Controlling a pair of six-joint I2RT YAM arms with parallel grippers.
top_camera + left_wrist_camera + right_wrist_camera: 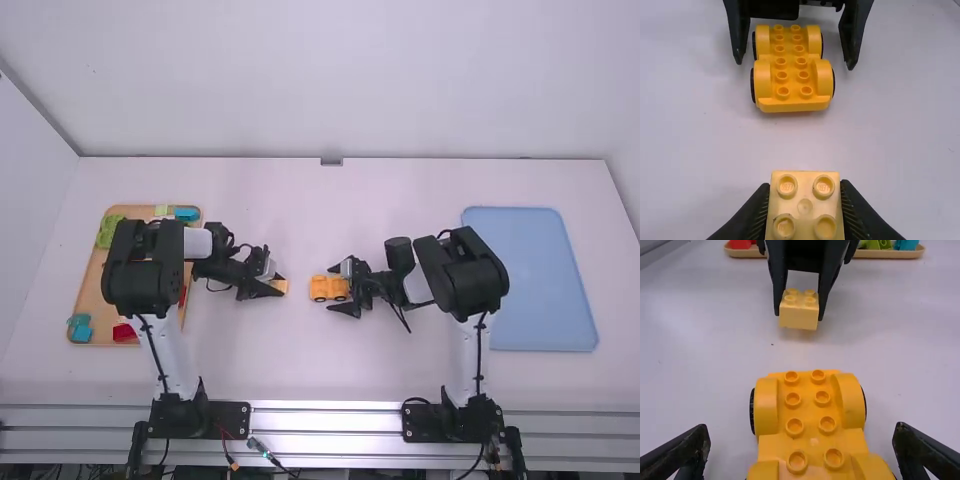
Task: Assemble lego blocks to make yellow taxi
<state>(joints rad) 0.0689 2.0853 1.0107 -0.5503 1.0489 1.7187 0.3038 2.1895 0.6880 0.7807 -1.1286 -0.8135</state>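
While the left gripper (279, 287) clamps one pale-yellow, square plastic block (805, 206), one orange-yellow, wheeled plastic base (809, 412) stands near. Right gripper (333, 288): fingers apart, around the base.

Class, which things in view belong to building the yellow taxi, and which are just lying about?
Part of the job:
yellow wheeled base, between the fingers of the open right gripper
yellow block, held by the left gripper

Lying about, it seems:
blue tray
tan tray with green pieces, red pieces, blue pieces
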